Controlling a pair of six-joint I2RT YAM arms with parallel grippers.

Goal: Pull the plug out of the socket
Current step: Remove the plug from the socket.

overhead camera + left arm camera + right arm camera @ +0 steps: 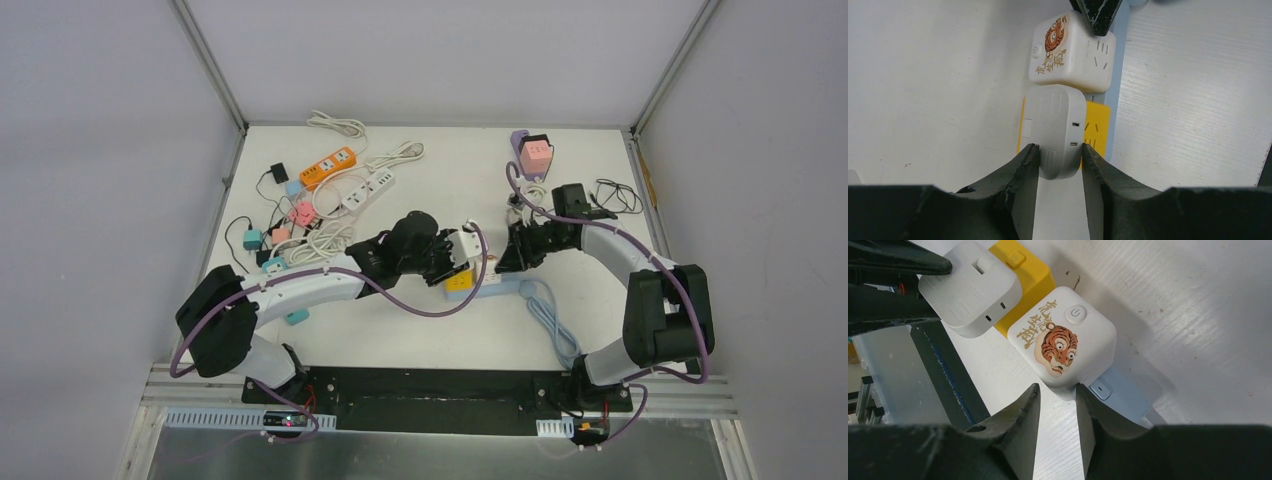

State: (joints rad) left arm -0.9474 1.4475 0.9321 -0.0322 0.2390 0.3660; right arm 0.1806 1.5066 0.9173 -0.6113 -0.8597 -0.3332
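A light blue power strip (510,287) lies mid-table and carries a yellow socket cube (1097,130) and a white cube socket with a tiger print (1063,340). A white plug (1055,125) sits on the yellow cube. My left gripper (1059,150) comes in from the left, its fingers pressed against both sides of the white plug's near end. My right gripper (1058,387) comes from the right and pinches the near corner of the tiger cube, one finger lying over the blue strip (1128,400). In the top view the two grippers (455,255) (505,255) face each other over the strip.
A heap of power strips, adapters and cords (320,200) fills the back left. A pink cube on a purple base (535,152) stands at the back right, near a coiled black cable (615,195). The strip's blue cord (555,320) trails toward the front.
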